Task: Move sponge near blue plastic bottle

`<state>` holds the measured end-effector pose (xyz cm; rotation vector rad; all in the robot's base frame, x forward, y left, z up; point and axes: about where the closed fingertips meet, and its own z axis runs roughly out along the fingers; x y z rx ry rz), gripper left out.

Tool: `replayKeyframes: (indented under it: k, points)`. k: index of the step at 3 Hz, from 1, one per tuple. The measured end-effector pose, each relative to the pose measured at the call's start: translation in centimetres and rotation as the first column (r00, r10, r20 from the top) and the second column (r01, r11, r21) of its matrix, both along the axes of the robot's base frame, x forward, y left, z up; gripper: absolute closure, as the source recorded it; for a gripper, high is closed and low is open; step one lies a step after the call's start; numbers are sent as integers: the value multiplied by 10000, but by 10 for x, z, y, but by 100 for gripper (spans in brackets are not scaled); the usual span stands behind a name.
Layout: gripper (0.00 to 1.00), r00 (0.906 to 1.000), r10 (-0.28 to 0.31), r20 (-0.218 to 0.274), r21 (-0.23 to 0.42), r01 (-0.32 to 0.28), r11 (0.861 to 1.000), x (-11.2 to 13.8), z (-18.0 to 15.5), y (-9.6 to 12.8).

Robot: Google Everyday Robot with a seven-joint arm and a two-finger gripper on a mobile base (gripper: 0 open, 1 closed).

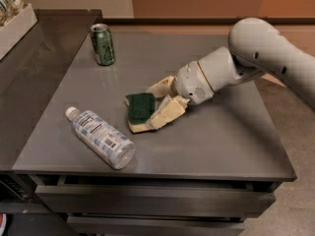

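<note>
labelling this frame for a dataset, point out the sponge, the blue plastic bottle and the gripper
sponge (140, 106): camera view, on its dark green top.
blue plastic bottle (101, 137): camera view, on the printed label at mid-body.
gripper (153, 105): camera view, midway between its fingertips, opening around the sponge, right of the bottle.

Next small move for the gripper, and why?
Probably finish releasing the sponge beside the bottle: the gripper is opening around the sponge mid-table, and a visible gap separates the two.

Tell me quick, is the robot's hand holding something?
Gripper: opening around the sponge, low over the middle of the table.
</note>
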<state>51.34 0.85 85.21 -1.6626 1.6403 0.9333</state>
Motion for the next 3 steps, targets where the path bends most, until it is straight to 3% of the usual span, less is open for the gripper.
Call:
replayKeyframes:
  k: [1, 2, 3]
  points:
    - [12, 9999, 105, 34, 296, -106, 9995, -1, 0, 4]
    - [0, 9999, 149, 31, 305, -150, 9994, -1, 0, 6]
    - [0, 9999, 151, 31, 304, -152, 9994, -1, 0, 6]
